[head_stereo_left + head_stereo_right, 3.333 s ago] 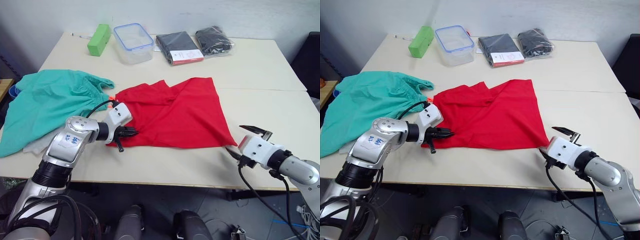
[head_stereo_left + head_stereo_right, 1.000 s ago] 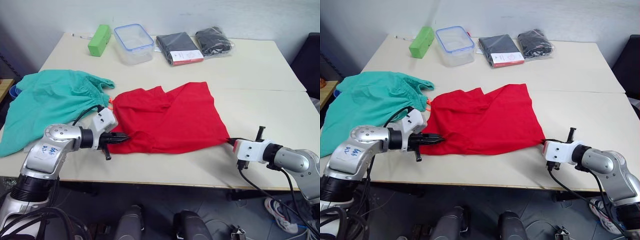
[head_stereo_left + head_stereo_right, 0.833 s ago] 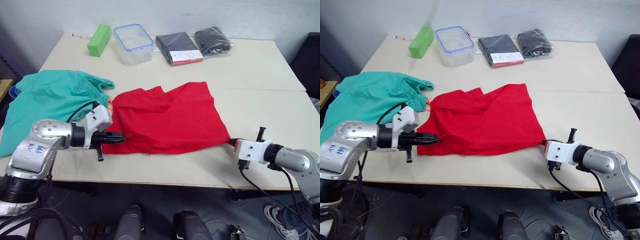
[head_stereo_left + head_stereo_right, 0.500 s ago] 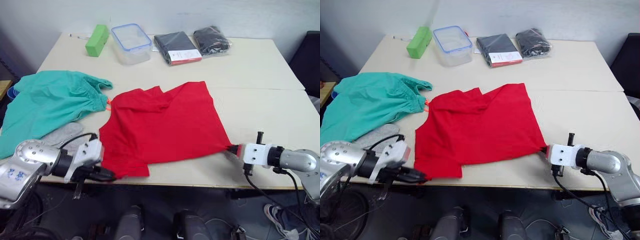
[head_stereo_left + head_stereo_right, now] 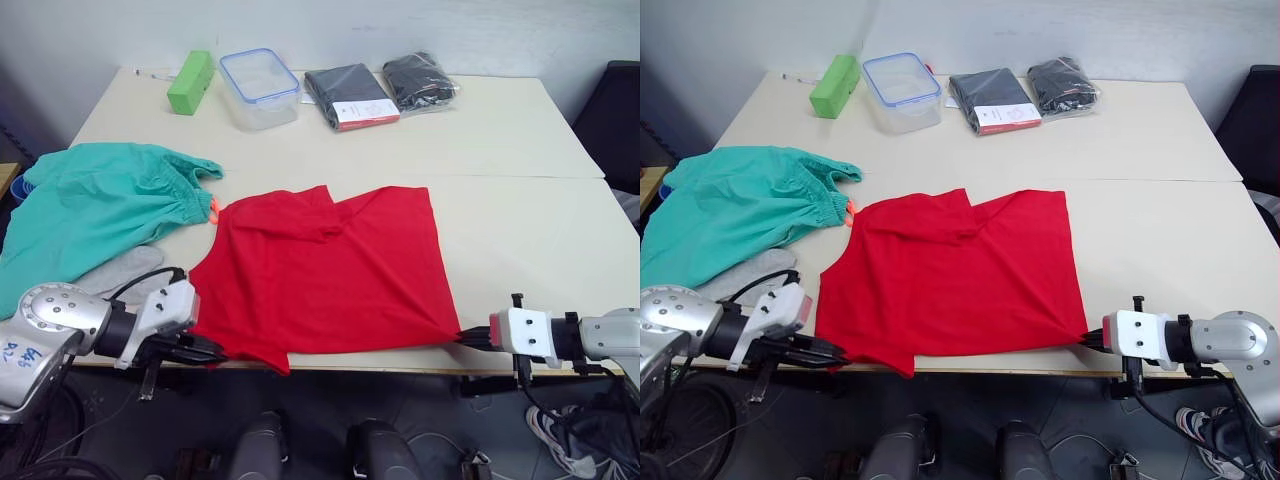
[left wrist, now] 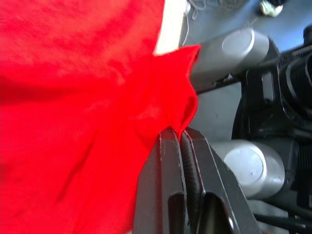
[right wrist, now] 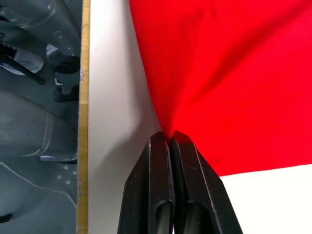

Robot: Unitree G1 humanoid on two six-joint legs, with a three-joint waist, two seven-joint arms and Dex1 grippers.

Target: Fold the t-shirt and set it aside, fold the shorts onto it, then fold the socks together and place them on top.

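Shirt-folding is in hand: the t-shirt [image 5: 325, 270] lies mid-table, left gripper [image 5: 215, 352] at 7 o'clock and right gripper [image 5: 465, 338] at 4 o'clock each pinching a near corner, so next they probably carry that hem toward 12 o'clock.

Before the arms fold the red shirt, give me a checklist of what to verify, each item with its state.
1. Left gripper holds a near corner of the bright red cloth t-shirt: ok, fingers shut on the fabric.
2. Right gripper holds the other near corner: ok, shut on the cloth.
3. Shirt lies flat: not ok, its far left part is creased and doubled over.
4. Shirt fully on the beige table: not ok, the left near corner hangs past the front edge.
5. Teal-green fabric shorts apart from the shirt: cannot tell, their edges meet near the orange drawstring.
6. Light grey knit socks out of the fold: ok, they lie beside the shirt.
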